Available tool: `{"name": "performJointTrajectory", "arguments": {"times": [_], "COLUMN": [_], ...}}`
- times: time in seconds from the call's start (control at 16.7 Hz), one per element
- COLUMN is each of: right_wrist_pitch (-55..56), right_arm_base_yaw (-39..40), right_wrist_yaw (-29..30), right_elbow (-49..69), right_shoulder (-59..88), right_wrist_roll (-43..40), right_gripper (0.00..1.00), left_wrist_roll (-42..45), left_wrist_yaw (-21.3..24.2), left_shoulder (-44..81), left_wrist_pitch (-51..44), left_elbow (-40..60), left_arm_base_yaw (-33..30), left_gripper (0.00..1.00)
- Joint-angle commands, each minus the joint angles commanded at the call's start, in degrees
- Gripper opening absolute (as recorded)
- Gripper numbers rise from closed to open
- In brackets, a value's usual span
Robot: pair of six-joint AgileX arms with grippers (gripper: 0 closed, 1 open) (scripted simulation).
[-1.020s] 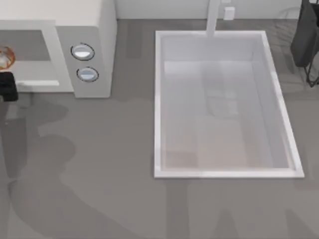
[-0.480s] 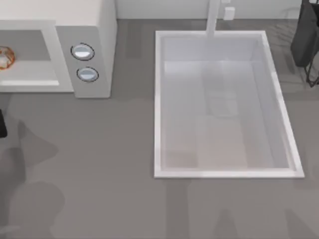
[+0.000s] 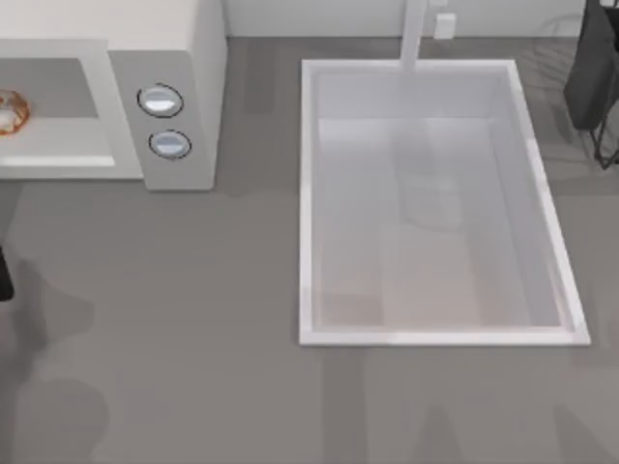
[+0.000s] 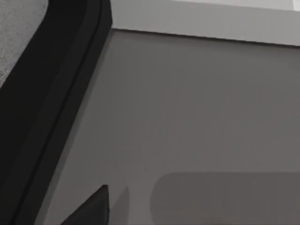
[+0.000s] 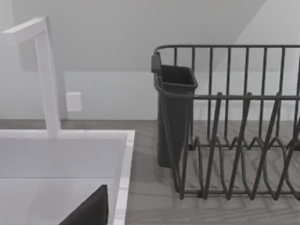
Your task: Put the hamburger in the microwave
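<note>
1. The grey tabletop carried everything, with soft shadows lying across its near left part.
2. The white sink basin sat sunk into the tabletop's right half, its long axis running from far to near; a white tap stood at its far rim, and in the right wrist view the tap rose beside the basin's edge.
3. The microwave stood at the far left, its open grey cavity facing the near side and its panel with two round dials on the cavity's right.
4. A dark wire dish rack stood at the far right edge of the tabletop; the right wrist view showed the rack with a dark cup-like holder at its corner, next to the sink.
5. The hamburger lay inside the microwave's cavity, at the top view's left edge, resting on the cavity floor. It looked roundish, so no long axis or facing could be told.
6. The left tool showed as a dark sliver at the left edge of the tabletop, in front of the microwave and well apart from the hamburger; whether its fingers were spread or closed could not be told.
7. In the right wrist view a dark wedge of the right tool showed over the sink; its opening could not be told either.
</note>
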Motion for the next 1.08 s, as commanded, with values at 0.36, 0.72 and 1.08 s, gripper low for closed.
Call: {"name": "performJointTrajectory", "arguments": {"times": [0.36,0.72,1.08], "right_wrist_pitch": [0.0,0.0,0.0], "right_arm_base_yaw": [0.0,0.0,0.0], "right_wrist_yaw": [0.0,0.0,0.0], "right_elbow": [0.0,0.0,0.0], "right_shoulder": [0.0,0.0,0.0], "right_wrist_roll": [0.0,0.0,0.0], "right_gripper": [1.0,1.0,1.0], "left_wrist_roll": [-0.18,-1.29,-1.69], "left_wrist_yaw": [0.23,0.04,-0.68], "left_shoulder": [-2.55,-11.28,-20.04], "left_wrist_pitch": [0.92,-3.58,-16.66], "left_elbow": [1.77,3.97,5.92], "left_arm_base_yaw": [0.34,3.26,4.37], "left_gripper": [1.0,1.0,1.0]}}
